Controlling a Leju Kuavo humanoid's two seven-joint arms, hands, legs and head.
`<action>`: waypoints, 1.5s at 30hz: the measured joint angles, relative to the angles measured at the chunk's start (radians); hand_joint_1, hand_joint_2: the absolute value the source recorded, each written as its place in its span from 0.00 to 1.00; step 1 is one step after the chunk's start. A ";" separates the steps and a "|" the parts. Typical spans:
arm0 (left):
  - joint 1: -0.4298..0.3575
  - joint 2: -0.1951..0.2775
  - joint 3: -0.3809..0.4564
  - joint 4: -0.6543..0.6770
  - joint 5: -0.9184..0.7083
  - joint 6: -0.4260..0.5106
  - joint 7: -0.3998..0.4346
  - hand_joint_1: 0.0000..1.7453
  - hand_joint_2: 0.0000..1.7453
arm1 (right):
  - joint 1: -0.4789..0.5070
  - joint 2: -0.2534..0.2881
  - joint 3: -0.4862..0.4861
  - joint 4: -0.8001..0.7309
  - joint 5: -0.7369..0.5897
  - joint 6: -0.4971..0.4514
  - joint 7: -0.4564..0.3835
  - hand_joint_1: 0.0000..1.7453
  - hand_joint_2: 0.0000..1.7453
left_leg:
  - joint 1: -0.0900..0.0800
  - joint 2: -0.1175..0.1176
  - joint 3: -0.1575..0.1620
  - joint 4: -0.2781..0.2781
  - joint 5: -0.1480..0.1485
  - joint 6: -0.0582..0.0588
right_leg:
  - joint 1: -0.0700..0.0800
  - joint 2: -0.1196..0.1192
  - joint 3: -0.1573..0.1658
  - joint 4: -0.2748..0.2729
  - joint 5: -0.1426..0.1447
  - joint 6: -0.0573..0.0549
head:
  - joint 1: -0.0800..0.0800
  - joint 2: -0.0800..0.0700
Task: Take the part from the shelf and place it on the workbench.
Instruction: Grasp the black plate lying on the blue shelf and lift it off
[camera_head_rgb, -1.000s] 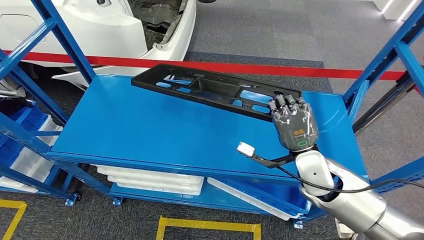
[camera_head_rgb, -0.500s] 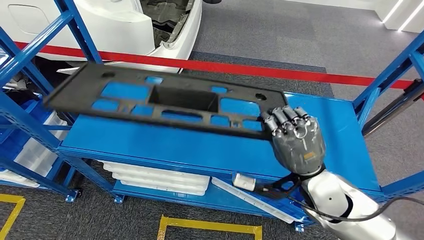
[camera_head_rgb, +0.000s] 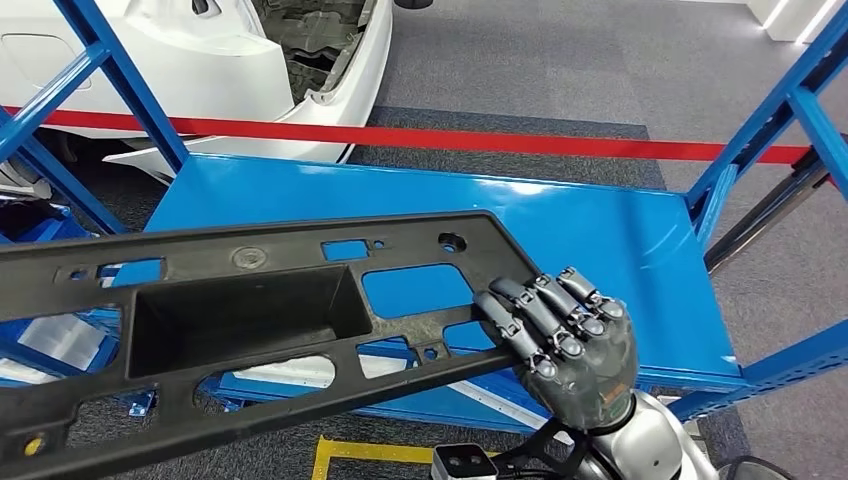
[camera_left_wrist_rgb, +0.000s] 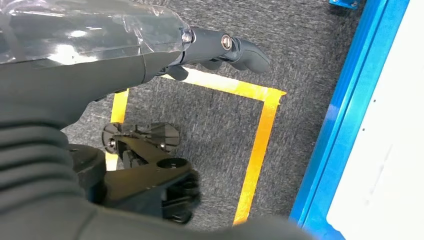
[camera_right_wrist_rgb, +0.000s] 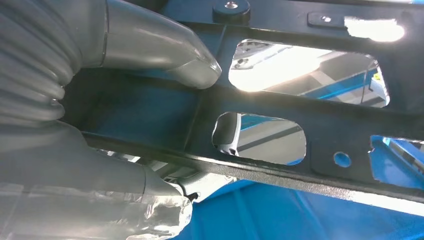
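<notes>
- Hand first, since it's nearest the camera: the right hand (camera_head_rgb: 565, 345) has its dark fingers (camera_head_rgb: 530, 315) curled over one end of the part (camera_head_rgb: 250, 310), and in the right wrist view the thick thumb (camera_right_wrist_rgb: 165, 50) presses against the part's (camera_right_wrist_rgb: 310, 120) other face, so it's a proper clamp on the rim and not just resting there.
- Left hand (camera_left_wrist_rgb: 220, 47) hangs low over grey carpet with yellow floor tape (camera_left_wrist_rgb: 260, 130). Nothing in it, fingers look loosely extended. It's well away from the part, so the right one is doing all the work.
- Key bit for what comes next: the part runs long and sideways, stretching from the right hand out toward the robot's left, all of it cantilevered off that one end. I'd guess it'll want to droop or twist during any swing toward the workbench.
- Part itself: flat black moulded plastic, matte and slightly grainy, with a deep rectangular pocket in the middle and lots of rounded cut-outs and small holes around it. Looks stiff-ish but thin at the ribs.
- It's up in the air, clear of the shelf (camera_head_rgb: 600, 230) and closer to the robot than the deck.
- Shelf deck is glossy blue painted metal, blue uprights either side.
- Beyond that, a red barrier strip (camera_head_rgb: 450, 137) and a white car body (camera_head_rgb: 200, 60) on grey carpet.
</notes>
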 joint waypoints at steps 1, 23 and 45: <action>-0.001 0.000 0.000 0.000 0.000 -0.001 -0.002 0.00 1.00 | 0.003 0.020 -0.001 -0.003 0.000 0.000 -0.015 1.00 1.00 | 0.002 0.000 0.032 -0.070 0.033 0.001 | -0.001 0.002 -0.001 0.005 -0.003 0.002 | -0.001 0.000; 0.017 -0.019 0.015 0.002 0.035 0.068 -0.001 0.00 1.00 | 0.011 0.126 0.000 -0.019 0.000 -0.004 0.097 1.00 1.00 | -0.003 0.007 0.079 -0.194 0.072 0.016 | 0.008 0.002 0.007 -0.005 -0.005 0.005 | 0.020 0.000; 0.031 -0.031 0.032 0.002 0.041 0.098 0.010 0.00 1.00 | 0.026 0.136 0.001 -0.009 0.000 -0.004 0.143 1.00 1.00 | -0.001 0.010 0.043 -0.190 0.103 0.052 | -0.002 0.001 -0.072 0.278 -0.161 0.043 | 0.024 0.000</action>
